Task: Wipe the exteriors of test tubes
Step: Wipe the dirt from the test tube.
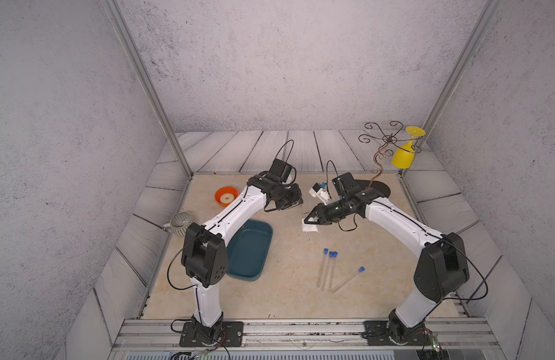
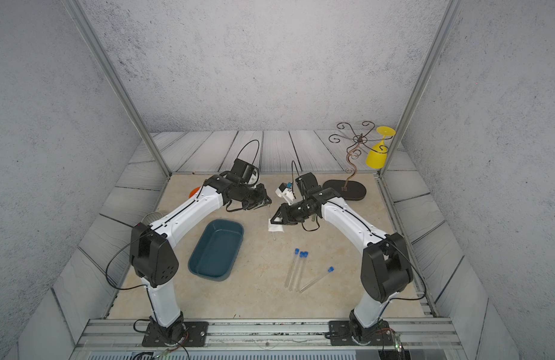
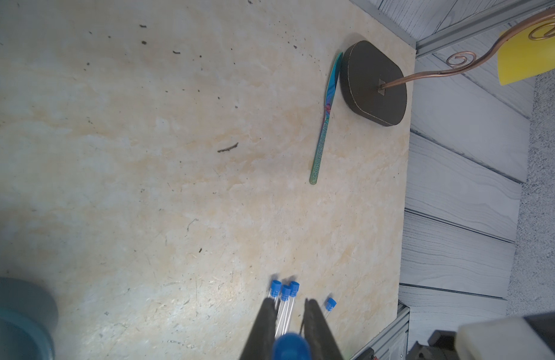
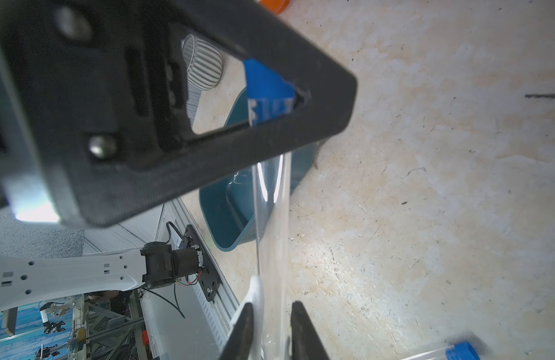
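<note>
Left gripper (image 3: pixel 290 305) is clenched on the blue cap (image 3: pixel 291 347) of one test tube (image 4: pixel 271 218), held in the air just past the far right corner of the teal tub (image 1: pixel 249 249). Right gripper (image 4: pixel 271 307) pinches a white wipe (image 1: pixel 309 226) around that tube's shaft. Four more test tubes (image 1: pixel 327 271) lie on the table (image 1: pixel 285 296), well to the tub's right.
</note>
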Motion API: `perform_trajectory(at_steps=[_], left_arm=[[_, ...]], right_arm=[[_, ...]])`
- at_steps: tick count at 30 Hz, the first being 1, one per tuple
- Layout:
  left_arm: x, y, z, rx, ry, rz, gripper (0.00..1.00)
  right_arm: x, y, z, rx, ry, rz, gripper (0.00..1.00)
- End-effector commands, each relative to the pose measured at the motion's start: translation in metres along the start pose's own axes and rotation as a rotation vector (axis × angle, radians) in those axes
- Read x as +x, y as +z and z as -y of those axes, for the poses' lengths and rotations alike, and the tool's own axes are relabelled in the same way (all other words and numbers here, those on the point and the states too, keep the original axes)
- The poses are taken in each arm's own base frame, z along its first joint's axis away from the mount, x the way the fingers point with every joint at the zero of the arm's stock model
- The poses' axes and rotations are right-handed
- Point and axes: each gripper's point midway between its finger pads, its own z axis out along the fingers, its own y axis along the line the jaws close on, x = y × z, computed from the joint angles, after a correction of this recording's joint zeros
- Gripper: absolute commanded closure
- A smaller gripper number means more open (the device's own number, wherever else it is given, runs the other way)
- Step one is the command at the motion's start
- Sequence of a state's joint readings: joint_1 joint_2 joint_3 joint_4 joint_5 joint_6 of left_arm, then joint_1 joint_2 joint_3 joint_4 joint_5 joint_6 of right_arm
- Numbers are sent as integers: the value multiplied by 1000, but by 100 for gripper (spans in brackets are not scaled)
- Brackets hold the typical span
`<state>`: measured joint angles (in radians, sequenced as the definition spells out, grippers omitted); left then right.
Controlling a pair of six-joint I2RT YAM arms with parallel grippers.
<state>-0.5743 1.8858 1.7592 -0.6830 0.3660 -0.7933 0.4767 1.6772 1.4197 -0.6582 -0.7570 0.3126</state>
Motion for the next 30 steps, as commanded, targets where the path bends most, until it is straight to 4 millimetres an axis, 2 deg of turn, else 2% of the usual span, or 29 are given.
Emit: perform_trajectory(at_steps=[1, 12, 25, 30], left_arm=[[1, -3, 1, 2, 16, 0, 100], [11, -9, 13, 67, -6, -21, 100], [-7, -12, 25, 121, -43, 9, 100], [-16, -16, 22, 121, -57, 27, 100]], right_arm=[[-10, -9, -9, -14, -24, 26, 77], [-49, 6, -7, -51, -20, 37, 78], [-20, 12, 5, -40, 6, -4, 80], [-9, 11, 8, -32, 10, -15, 81]])
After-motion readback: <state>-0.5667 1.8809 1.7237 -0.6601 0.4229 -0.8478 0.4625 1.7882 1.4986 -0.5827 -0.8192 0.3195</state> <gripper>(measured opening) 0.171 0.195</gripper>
